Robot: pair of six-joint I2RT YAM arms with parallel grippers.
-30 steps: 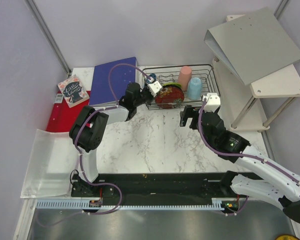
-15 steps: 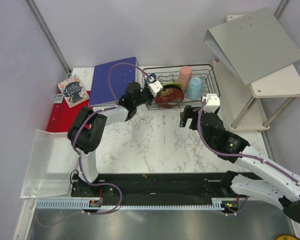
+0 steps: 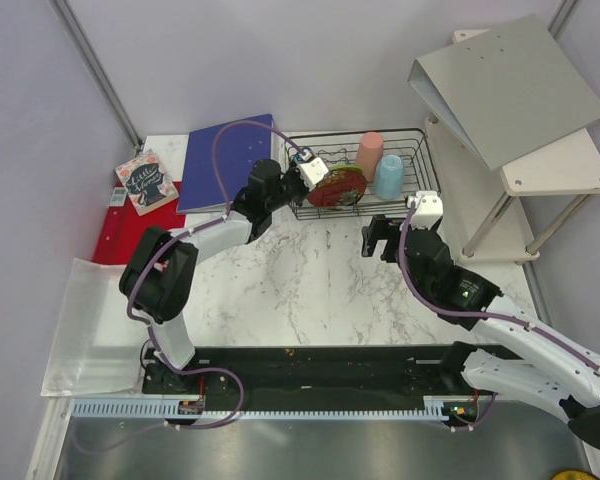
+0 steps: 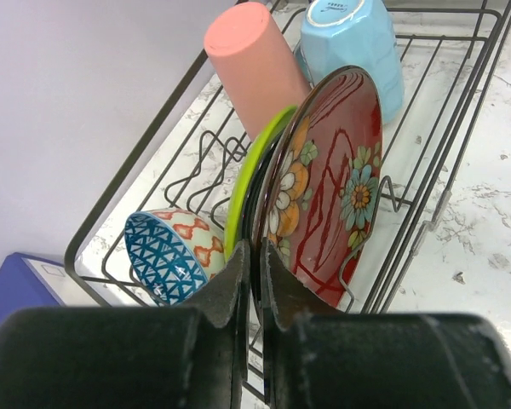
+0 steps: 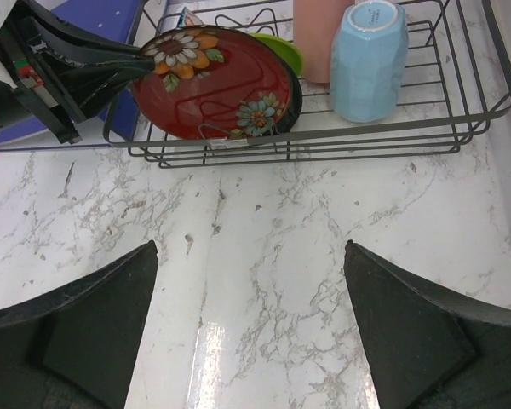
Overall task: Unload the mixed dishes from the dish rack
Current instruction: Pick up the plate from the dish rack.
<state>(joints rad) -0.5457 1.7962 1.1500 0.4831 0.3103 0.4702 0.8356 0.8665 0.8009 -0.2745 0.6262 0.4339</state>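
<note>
Left wrist view: left pincer [image 4: 254,266] closed on the near rim of the red-and-black floral lacquer bowl [image 4: 324,187], one finger on each face of the rim. Bowl stands on edge inside the dish rack [image 4: 157,128], mid-frame, floral side facing right. Lime-green bowl [image 4: 247,183] on edge just behind it, touching or nearly so. Small blue patterned bowl [image 4: 170,247] lies on its side at lower left of the rack. Tall pink cup [image 4: 255,68] and light blue cup [image 4: 353,43] stand side by side at the top of the frame.

Right wrist view: right pincer [image 5: 249,256] open, fingers wide apart, over bare marble worktop [image 3: 300,280] below the rack's front wire. Nothing between the fingers. Lacquer bowl sits at upper left of this frame, well apart from this pincer. It looks tilted toward the front wire, but whether it rests on the dividers is not clear.
</note>
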